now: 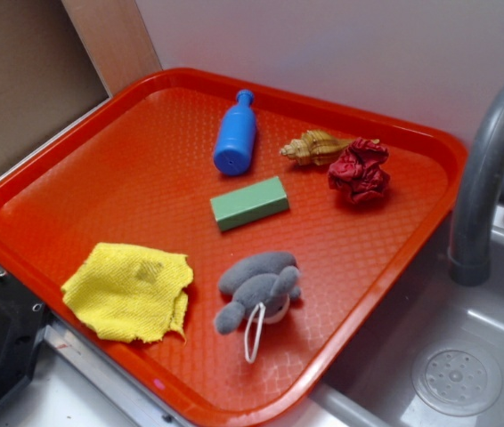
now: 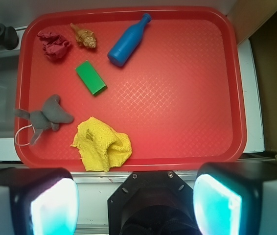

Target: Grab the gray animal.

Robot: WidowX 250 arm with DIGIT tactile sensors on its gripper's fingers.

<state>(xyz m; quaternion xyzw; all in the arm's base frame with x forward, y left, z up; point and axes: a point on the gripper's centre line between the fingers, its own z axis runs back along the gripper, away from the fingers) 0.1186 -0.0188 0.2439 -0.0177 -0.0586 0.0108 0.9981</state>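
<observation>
The gray animal [image 1: 256, 285] is a small gray plush with a white underside and a white string loop. It lies on the red tray [image 1: 101, 169] near the front right rim. In the wrist view it [image 2: 48, 115] lies at the tray's left side. My gripper [image 2: 136, 203] is open and empty, held high above the tray's near edge, far from the plush. Its two fingers [image 2: 55, 205] show at the bottom of the wrist view, wide apart. The gripper does not show in the exterior view.
On the tray lie a yellow cloth [image 1: 132, 289], a green block [image 1: 249, 202], a blue bottle [image 1: 235, 135], a tan shell [image 1: 314, 148] and a crumpled red object [image 1: 359, 172]. A gray faucet [image 1: 483, 169] and sink [image 1: 457, 374] stand right of the tray.
</observation>
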